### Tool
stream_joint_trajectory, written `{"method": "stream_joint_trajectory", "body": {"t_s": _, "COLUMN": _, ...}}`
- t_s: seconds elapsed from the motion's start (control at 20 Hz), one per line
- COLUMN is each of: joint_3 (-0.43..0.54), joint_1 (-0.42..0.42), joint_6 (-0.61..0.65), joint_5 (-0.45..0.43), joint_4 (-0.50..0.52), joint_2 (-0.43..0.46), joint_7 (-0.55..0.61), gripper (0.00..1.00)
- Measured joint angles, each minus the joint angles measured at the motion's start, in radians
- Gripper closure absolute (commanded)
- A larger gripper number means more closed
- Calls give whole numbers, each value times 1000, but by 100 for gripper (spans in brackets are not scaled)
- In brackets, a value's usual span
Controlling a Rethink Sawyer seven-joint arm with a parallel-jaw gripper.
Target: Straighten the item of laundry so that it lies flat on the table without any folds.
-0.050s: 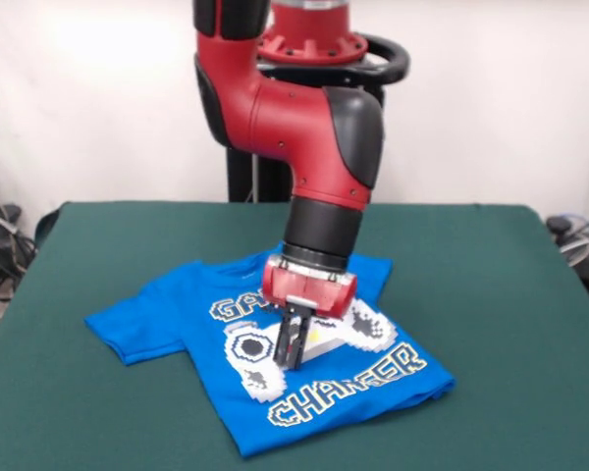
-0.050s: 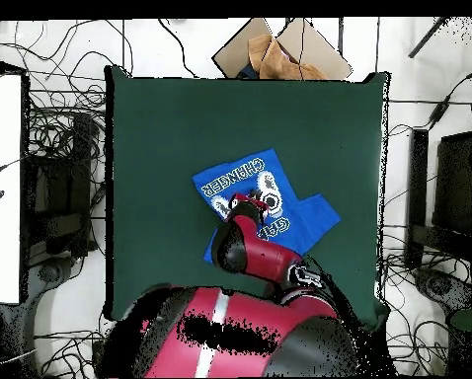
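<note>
Because the shirt (image 1: pixel 216 339) is soft, thin and light, I think it will slide and bunch up if I push it, so I would rather pinch a bit of cloth near an edge and pull it out gently. It will not break, but a grab in the middle would only lift a lump. I judge the best place to take hold is the far side, where I cannot see a second sleeve and the cloth may be tucked under.

Nearest to me in the front view is the bottom hem, sitting at a slant. Above it I read "CHANGER" in yellow-edged letters, then a white and grey game controller picture. One short sleeve sticks out flat to the side. The shirt is bright blue and lies print up, near the middle of the dark green surface (image 1: pixel 491 294), turned a little crooked.

The gripper (image 1: pixel 291 355) points down at a tilt over the print. Its jaws look pressed close together with no cloth between them, and I cannot tell if the tips touch the shirt.

Farther back the red arm (image 1: pixel 275 108) goes up and away.
</note>
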Motion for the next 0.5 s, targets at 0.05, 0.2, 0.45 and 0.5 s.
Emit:
{"method": "stream_joint_trajectory", "body": {"t_s": 0.05, "joint_3": -14, "joint_1": 16, "joint_6": -20, "joint_5": 7, "joint_4": -1, "joint_2": 4, "joint_7": 0, "gripper": 100}}
{"method": "stream_joint_trajectory", "body": {"t_s": 0.2, "joint_3": -52, "joint_1": 63, "joint_6": -96, "joint_5": 25, "joint_4": -5, "joint_2": 17, "joint_7": 0, "gripper": 100}}
{"method": "stream_joint_trajectory", "body": {"t_s": 0.45, "joint_3": -87, "joint_1": 100, "joint_6": -196, "joint_5": 29, "joint_4": -20, "joint_2": 38, "joint_7": 0, "gripper": 100}}
{"method": "stream_joint_trajectory", "body": {"t_s": 0.5, "joint_3": -87, "joint_1": 100, "joint_6": -200, "joint_5": 29, "joint_4": -21, "joint_2": 40, "joint_7": 0, "gripper": 100}}
